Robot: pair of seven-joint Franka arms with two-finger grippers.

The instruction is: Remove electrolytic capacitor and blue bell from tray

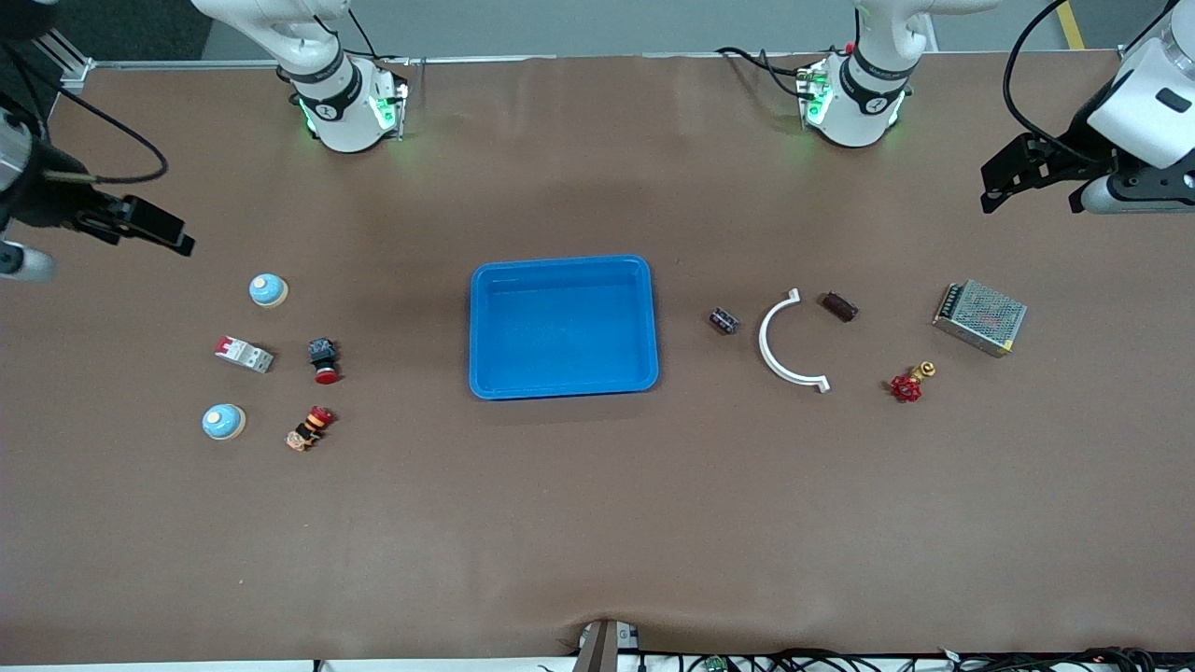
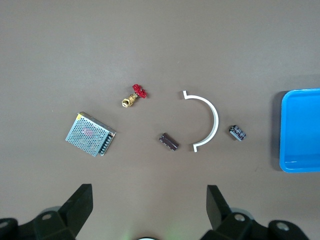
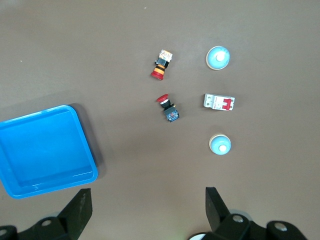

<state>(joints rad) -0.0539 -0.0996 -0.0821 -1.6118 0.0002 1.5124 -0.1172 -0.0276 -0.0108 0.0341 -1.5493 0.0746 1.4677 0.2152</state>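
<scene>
Two blue dome bells on tan bases sit toward the right arm's end: one [image 1: 268, 290] farther from the front camera, one [image 1: 223, 422] nearer; both show in the right wrist view [image 3: 220, 144] [image 3: 218, 58]. A small dark capacitor [image 1: 724, 321] [image 2: 237, 132] lies beside the blue tray [image 1: 560, 264], toward the left arm's end. A brown cylindrical part [image 1: 838, 306] [image 2: 168, 141] lies past a white arc. My left gripper [image 1: 1004, 177] [image 2: 148, 200] is open and empty, high over the left arm's end. My right gripper [image 1: 154, 229] [image 3: 148, 205] is open and empty, high over the right arm's end.
A white curved bracket [image 1: 782, 343], a metal mesh power supply [image 1: 979, 317] and a red-handled brass valve [image 1: 907, 383] lie near the capacitor. A white-red breaker [image 1: 244, 354], a red stop button [image 1: 323, 360] and an orange-red button [image 1: 309, 429] lie near the bells. The tray is empty.
</scene>
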